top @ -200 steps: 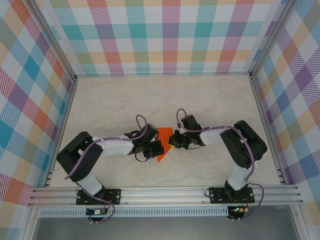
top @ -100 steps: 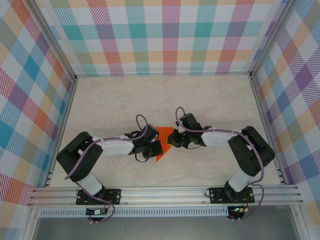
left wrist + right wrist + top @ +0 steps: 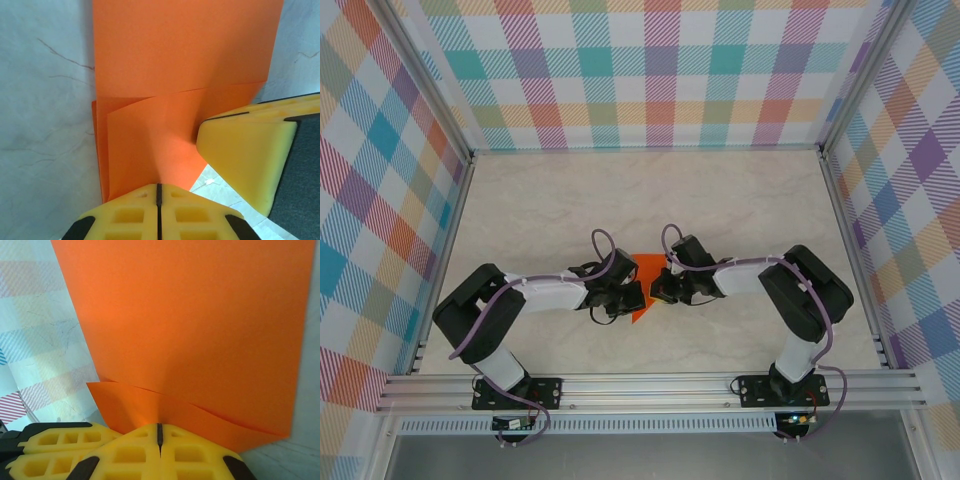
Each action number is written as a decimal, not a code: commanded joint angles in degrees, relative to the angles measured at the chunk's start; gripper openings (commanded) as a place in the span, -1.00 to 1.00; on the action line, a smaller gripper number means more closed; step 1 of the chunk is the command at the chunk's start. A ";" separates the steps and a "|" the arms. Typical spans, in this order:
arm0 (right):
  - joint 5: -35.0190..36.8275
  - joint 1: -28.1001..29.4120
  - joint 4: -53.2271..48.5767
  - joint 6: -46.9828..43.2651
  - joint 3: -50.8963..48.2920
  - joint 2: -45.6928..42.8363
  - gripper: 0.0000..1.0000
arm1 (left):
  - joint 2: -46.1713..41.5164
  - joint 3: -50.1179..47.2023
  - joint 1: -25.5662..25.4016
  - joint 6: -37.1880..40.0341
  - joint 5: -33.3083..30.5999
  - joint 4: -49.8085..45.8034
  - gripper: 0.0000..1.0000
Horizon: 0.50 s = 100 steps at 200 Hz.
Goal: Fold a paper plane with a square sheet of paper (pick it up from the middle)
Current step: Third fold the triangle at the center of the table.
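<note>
Item: paper plane [image 3: 646, 267], orange, part-folded, sitting at lower centre of the top frame, over the table [image 3: 540, 200]. Left end effector [image 3: 623, 297] and right end effector [image 3: 661, 288] are each pinching its layered edge, jaws pressed together. Handling: aligning the layers before creasing; pulling apart is risking a tear.

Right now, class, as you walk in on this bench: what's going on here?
Two robot arms are working together on a folded sheet of orange paper near the middle of the table. The left gripper is shut on one edge of the sheet. The right gripper is shut on it from the opposite side. The paper shows overlapping folded layers and does not look like a finished plane yet.
</note>
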 commanded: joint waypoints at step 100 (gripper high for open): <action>9.30 -7.83 -2.38 -3.14 -4.54 -11.45 -0.79 | -2.01 -4.93 -0.06 2.39 -0.46 -4.14 -0.84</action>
